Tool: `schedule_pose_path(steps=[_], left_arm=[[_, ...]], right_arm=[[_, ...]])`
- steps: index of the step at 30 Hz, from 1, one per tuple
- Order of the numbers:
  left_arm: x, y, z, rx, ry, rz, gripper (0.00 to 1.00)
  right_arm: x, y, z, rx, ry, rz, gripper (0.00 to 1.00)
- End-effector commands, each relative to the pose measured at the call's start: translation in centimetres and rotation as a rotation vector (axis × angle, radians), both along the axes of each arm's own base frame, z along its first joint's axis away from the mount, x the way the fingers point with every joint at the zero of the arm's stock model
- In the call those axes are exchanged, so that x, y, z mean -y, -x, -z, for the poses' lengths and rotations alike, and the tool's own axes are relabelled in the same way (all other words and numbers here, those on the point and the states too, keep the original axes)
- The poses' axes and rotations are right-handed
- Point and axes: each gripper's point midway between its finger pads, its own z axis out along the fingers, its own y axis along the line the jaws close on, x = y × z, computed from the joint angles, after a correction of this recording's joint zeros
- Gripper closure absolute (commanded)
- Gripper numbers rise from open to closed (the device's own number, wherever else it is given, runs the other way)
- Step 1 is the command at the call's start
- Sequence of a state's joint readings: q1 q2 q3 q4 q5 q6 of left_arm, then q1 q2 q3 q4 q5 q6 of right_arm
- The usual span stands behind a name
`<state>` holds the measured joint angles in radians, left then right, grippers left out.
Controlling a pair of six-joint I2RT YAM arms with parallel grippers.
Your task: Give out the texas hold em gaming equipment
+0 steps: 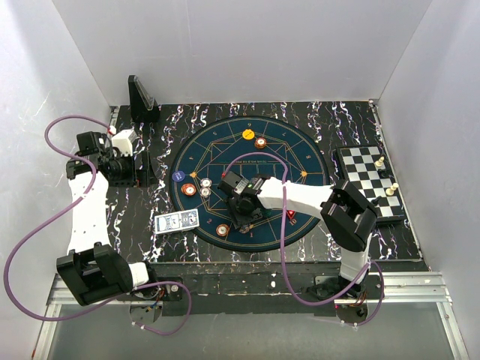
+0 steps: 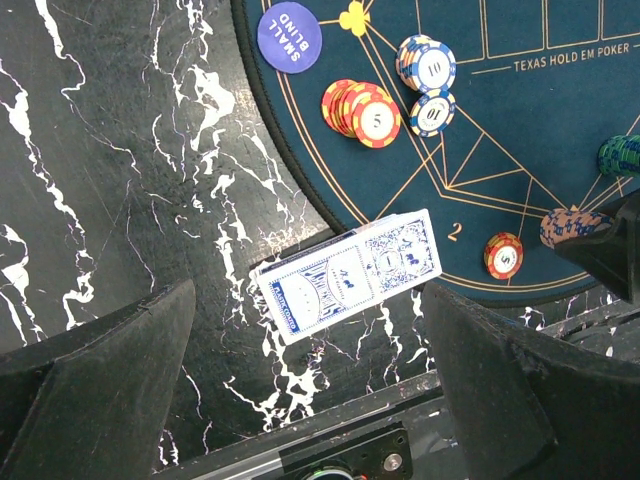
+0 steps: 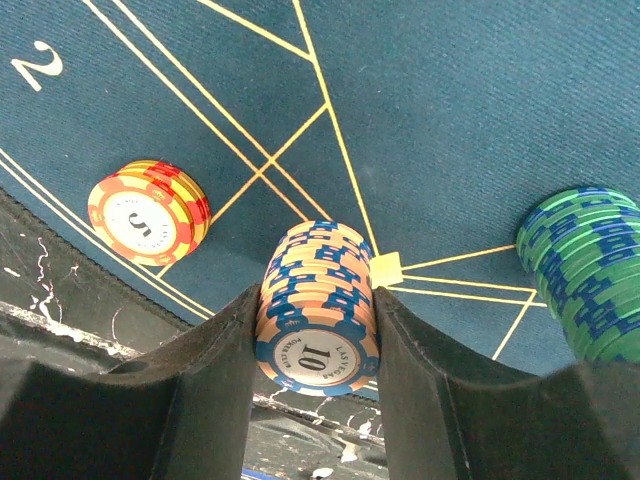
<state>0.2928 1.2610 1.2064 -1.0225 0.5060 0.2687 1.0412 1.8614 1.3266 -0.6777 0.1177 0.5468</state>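
Risk first: the right gripper (image 3: 318, 296) squeezes a tall stack of peach-and-blue striped plastic poker chips (image 3: 316, 352) by its sides only. If the pads catch just the upper chips, the lower ones likely stay behind or spill on a lift. An uneven squeeze could also shear the stack and fan it across the felt. Second risk: the green-and-blue striped chip stack (image 3: 588, 272) stands near the outer side of the right finger, so a sideways swing could knock it over.

Gripper state: the jaws stand about halfway in, both black fingers (image 3: 215, 380) pressed against opposite sides of the stack, top chip marked 10. So it is clenched on that stack. Cannot tell whether the stack is off the felt yet.

Outward: the stack sits on the dark blue round felt poker mat (image 3: 450, 120), just beside a yellow line junction near the mat's near edge. A short red-and-yellow striped chip stack (image 3: 146, 216) lies well left of it by the number 2.

The left gripper (image 2: 305, 300) hangs high and fully spread, holding nothing. Below it lies the deck of blue-white patterned playing cards (image 2: 345, 275), half on the black marbled table (image 2: 120, 180), overlapping the mat edge, untouched.
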Motion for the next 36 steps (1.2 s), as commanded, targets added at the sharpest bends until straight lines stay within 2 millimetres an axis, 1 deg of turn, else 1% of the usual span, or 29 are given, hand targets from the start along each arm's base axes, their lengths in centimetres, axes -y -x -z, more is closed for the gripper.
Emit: schedule_pose_path(steps=[1, 5, 8, 12, 16, 20, 22, 23, 31, 34, 36], left_arm=[[0.0, 0.3, -0.3, 0.023, -0.005, 0.001, 0.02], [0.1, 0.5, -0.1, 0.018, -0.004, 0.005, 0.02], [0.1, 0.4, 0.0, 0.018, 0.0, 0.004, 0.02], [0.2, 0.4, -0.2, 0.02, 0.006, 0.006, 0.02], [0.0, 0.4, -0.3, 0.028, -0.009, 0.004, 0.02], [0.0, 0.5, -0.3, 0.026, -0.009, 0.007, 0.02], [0.1, 0.4, -0.4, 0.028, -0.007, 0.008, 0.02], [0.1, 0.4, -0.5, 0.031, -0.006, 0.008, 0.02], [-0.2, 0.0, -0.7, 0.034, -0.017, 0.004, 0.02], [-0.2, 0.1, -0.8, 0.032, -0.02, 0.005, 0.02], [-0.3, 0.0, -0.9, 0.034, -0.022, 0.004, 0.02]], right_arm=[[-0.2, -0.1, -0.9, 0.017, -0.018, 0.001, 0.5], [-0.2, -0.5, -1.5, 0.036, -0.013, 0.001, 0.54], [-0.2, -0.8, -1.9, 0.047, -0.005, 0.0, 0.6], [-0.5, -0.7, -1.6, 0.036, -0.006, 0.0, 0.72], [-0.7, -0.5, -1.2, 0.022, -0.018, -0.003, 0.75], [-0.6, -0.2, -0.7, 0.006, -0.004, -0.008, 0.9], [-0.6, -0.3, -0.9, 0.012, -0.015, -0.008, 0.96], [-0.7, -0.3, -1.2, 0.016, -0.021, -0.01, 0.99], [-1.4, -2.6, -6.0, 0.097, -0.08, -0.015, 0.99], [-1.5, -4.1, -7.7, 0.115, -0.118, 0.002, 0.99], [-1.3, -5.8, -8.4, 0.135, -0.132, 0.02, 0.99]])
